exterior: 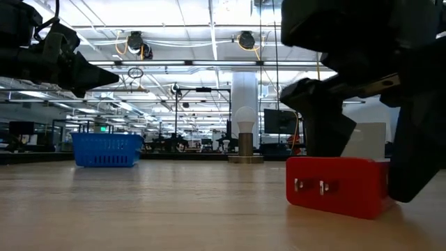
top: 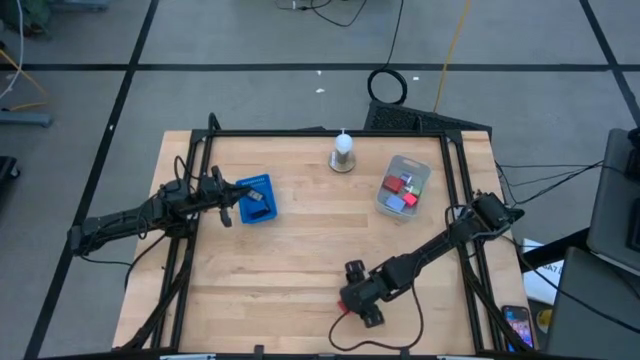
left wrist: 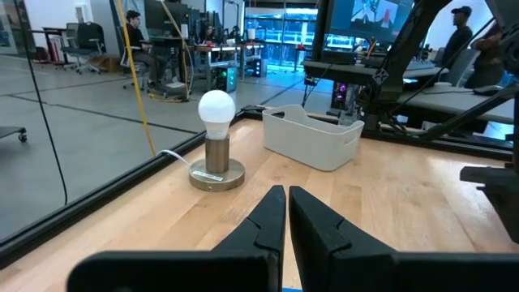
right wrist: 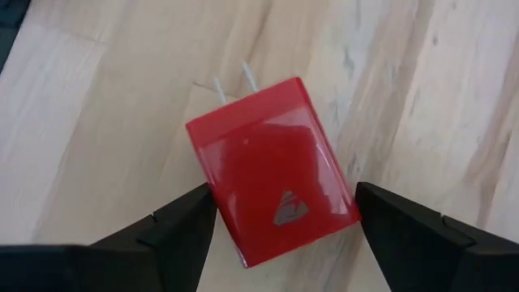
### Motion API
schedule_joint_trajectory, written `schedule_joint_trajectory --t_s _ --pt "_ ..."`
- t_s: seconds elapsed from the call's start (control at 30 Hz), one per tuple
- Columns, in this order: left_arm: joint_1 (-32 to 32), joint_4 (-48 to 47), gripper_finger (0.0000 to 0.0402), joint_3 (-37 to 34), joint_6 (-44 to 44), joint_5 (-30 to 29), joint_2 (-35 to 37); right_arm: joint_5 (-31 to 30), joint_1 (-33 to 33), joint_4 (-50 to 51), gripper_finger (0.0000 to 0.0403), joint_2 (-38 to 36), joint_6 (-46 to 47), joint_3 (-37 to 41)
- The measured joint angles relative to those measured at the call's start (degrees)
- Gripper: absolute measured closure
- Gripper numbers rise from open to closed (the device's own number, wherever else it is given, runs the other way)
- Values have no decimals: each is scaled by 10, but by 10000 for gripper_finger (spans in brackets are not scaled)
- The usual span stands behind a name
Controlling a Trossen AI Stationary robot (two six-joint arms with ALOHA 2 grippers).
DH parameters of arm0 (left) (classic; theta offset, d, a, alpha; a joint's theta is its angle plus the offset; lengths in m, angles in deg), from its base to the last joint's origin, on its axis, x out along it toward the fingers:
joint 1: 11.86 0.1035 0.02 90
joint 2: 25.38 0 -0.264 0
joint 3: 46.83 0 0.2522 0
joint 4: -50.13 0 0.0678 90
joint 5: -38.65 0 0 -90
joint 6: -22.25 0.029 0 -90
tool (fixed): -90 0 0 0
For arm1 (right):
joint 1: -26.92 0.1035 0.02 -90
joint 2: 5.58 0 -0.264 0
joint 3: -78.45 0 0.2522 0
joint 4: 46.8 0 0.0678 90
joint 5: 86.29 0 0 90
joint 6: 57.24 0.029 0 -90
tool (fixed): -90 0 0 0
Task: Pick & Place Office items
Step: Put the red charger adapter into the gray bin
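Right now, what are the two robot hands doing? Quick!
Left gripper: closed, holding nothing, up beside the blue basket.
Right gripper: open, fingers on either side of the red plug on the table, not gripping yet.

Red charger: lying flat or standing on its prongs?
Flat. The red charger lies broad face up on the table, prongs sideways, between the right gripper fingers.

Both arms are dark, slender, multi-joint assemblies with black cables looped along the links. The left gripper (left wrist: 286, 212) carries two matte black fingers tapering to pointed tips on a black crossbar. The right gripper (right wrist: 280, 212) has broad, wedge-shaped black fingers (right wrist: 185, 217) with angular faceted edges.
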Motion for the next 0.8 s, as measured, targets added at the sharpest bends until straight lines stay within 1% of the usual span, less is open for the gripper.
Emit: schedule_joint_trajectory --t_s 0.1,0.27,0.33,0.47,0.53,0.63,0.77,0.8 --pt "0 0 382 0 0 0 0 -1 0 -6 122 0 -47 0" --pt "0 0 382 0 1 0 0 2 0 -9 124 0 -93 0" --pt "0 0 382 0 2 0 0 13 0 -15 124 0 -115 0" --pt "0 0 382 0 2 0 0 16 0 -27 125 0 -143 0" --pt "0 0 382 0 1 0 0 28 0 -29 130 0 -146 0" --pt "0 0 382 0 1 0 0 35 -3 -29 152 0 -144 0" --pt "0 0 382 0 1 0 0 48 -10 -29 200 -1 -133 0" --pt "0 0 382 0 1 0 0 52 -12 -29 202 -1 -125 0"
